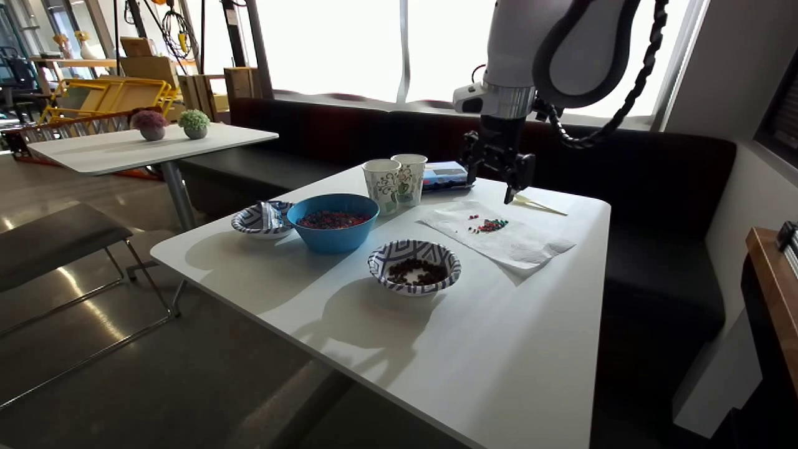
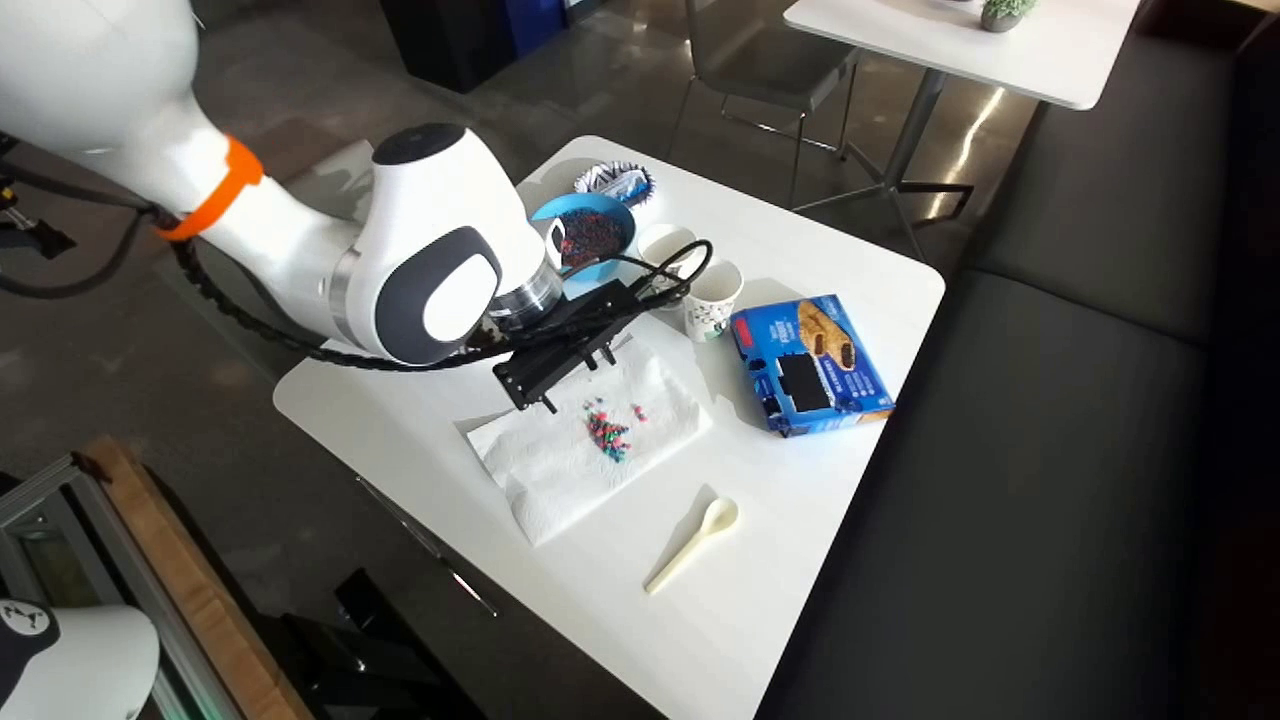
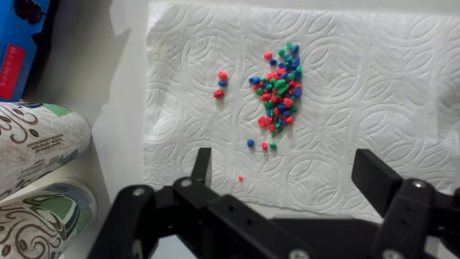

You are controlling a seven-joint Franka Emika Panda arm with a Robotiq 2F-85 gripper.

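Fingers stand apart; blue bowl holds coloured bits, one patterned bowl dark pieces

Right below my gripper on the table lies the paper towel, bearing a heap of pebbles, strays left of it and nearer me, and here sit two paper cups plus a box left of the towel in the wrist view. And in an exterior view, a paper bowl with a packet in it sits left of the plastic bowl of gravel, the cups behind that to the right; another paper bowl, loose bits in it, sits in front, and a spoon lies behind the towel.
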